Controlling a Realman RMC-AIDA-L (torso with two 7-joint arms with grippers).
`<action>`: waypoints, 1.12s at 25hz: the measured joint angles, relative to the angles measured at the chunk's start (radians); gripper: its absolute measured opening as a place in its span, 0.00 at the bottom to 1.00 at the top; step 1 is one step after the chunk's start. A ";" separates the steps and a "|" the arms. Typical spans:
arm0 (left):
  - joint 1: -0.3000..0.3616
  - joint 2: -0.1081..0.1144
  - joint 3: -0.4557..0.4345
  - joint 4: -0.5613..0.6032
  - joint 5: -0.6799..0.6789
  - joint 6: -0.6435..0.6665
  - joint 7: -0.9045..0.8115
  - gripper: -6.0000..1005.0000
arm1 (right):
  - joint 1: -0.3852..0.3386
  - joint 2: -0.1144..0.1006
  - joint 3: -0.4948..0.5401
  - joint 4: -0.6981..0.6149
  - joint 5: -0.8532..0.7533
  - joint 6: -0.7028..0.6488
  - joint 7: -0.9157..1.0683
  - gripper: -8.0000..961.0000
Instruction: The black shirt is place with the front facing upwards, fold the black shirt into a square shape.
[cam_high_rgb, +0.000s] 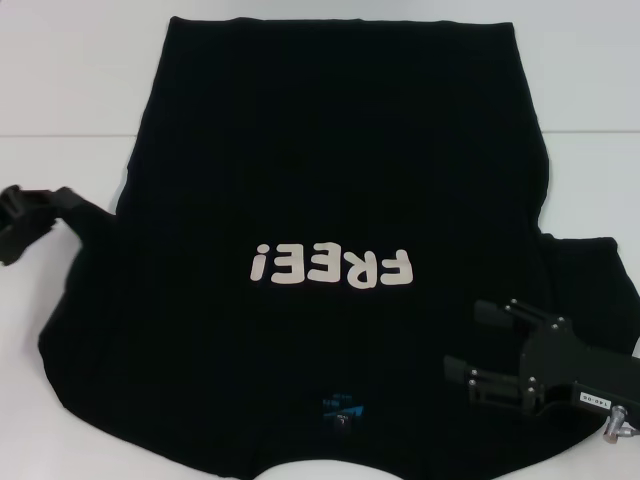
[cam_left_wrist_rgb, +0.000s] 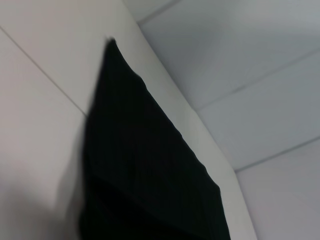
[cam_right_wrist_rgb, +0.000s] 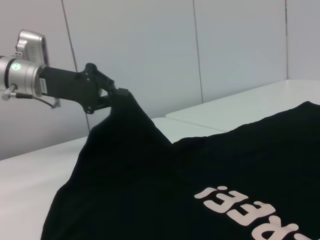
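The black shirt (cam_high_rgb: 330, 150) lies spread on the white table (cam_high_rgb: 70, 90), front up, with its off-white "FREE!" lettering (cam_high_rgb: 332, 267) and blue neck label (cam_high_rgb: 340, 408) towards me. My left gripper (cam_high_rgb: 72, 205) is at the shirt's left sleeve. In the right wrist view the left gripper (cam_right_wrist_rgb: 117, 92) is shut on that sleeve and holds it up in a peak above the rest of the shirt (cam_right_wrist_rgb: 200, 165). The left wrist view shows hanging black cloth (cam_left_wrist_rgb: 140, 165), the white table and wall panels. My right gripper (cam_high_rgb: 470, 345) stands open over the shirt's near right shoulder.
The table has a seam (cam_high_rgb: 60, 135) running across it on the left. White wall panels (cam_right_wrist_rgb: 150, 50) stand behind the table.
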 joint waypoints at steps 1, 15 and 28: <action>-0.005 -0.013 0.016 -0.007 0.000 -0.003 0.000 0.02 | 0.000 0.000 0.000 0.000 0.000 0.000 0.000 0.96; -0.049 -0.064 0.088 -0.179 -0.003 -0.109 0.076 0.11 | 0.004 0.001 -0.003 0.005 0.000 0.000 0.000 0.96; -0.016 -0.088 0.079 -0.183 -0.004 -0.135 0.088 0.48 | 0.006 -0.001 -0.001 0.013 0.000 0.000 0.000 0.96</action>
